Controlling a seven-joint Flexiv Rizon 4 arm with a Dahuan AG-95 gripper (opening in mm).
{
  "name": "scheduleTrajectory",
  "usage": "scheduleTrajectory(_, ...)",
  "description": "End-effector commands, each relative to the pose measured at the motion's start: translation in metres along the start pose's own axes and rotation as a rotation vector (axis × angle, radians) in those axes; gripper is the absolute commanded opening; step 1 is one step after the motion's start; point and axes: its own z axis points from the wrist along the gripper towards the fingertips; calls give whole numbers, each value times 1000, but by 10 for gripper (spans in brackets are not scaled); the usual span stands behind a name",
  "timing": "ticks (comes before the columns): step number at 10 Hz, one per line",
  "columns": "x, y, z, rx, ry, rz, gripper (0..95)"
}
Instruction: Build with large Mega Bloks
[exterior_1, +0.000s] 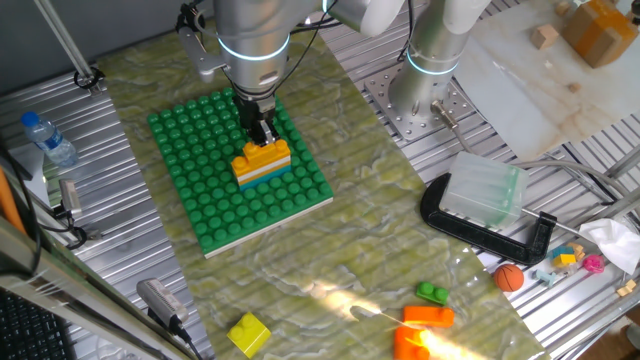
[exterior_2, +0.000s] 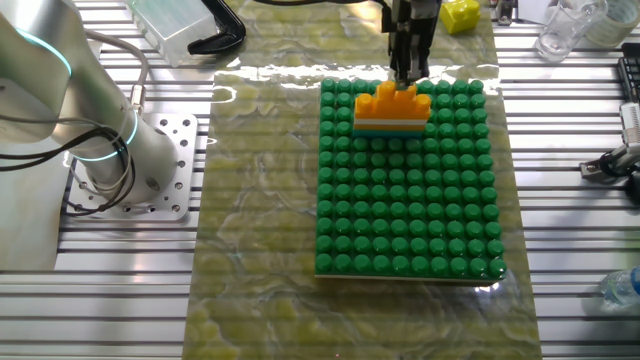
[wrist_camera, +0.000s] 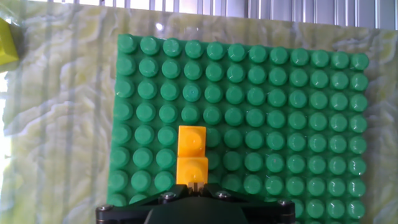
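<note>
A: Start close in. What does the hand view give you?

B: The gripper (wrist_camera: 196, 186) hangs right over a short yellow-orange brick (wrist_camera: 192, 155), two studs long, on the green studded plate (wrist_camera: 273, 93). The dark housing fills the bottom edge, and the fingertips meet the near end of that brick.

A: Is it clamped on it?

B: I cannot tell. In one fixed view the gripper (exterior_1: 262, 133) comes straight down onto the top of the stack, fingers close together, but whether they pinch the brick or only touch it is not clear.

A: What is the stack?

B: A small tower (exterior_1: 262, 163) near the middle of the plate (exterior_1: 200, 215): a yellow-orange bar at the top with the short brick on it, thin white and cyan layers below. In the other fixed view the tower (exterior_2: 391, 109) sits at the far end of the plate (exterior_2: 400, 240), the gripper (exterior_2: 405, 68) directly above it.

A: And farther out?

B: Loose bricks lie on the mat, well away from the plate: a yellow one (exterior_1: 248, 333), an orange one (exterior_1: 427, 317) and a small green one (exterior_1: 433, 293). Beyond them a black clamp (exterior_1: 480, 225) holds a clear box (exterior_1: 484, 190), and a water bottle (exterior_1: 47, 139) lies on the metal table (exterior_1: 120, 270).
</note>
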Motion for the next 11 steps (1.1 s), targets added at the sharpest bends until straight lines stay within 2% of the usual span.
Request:
scheduleTrajectory(1, 0, 0, 2, -1, 1, 6, 0)
scheduleTrajectory(6, -2, 4, -8, -2, -11, 15, 0)
scheduleTrajectory(7, -2, 6, -14, -2, -11, 20, 0)
scheduleTrajectory(11, -4, 33, -57, -5, -7, 56, 0)
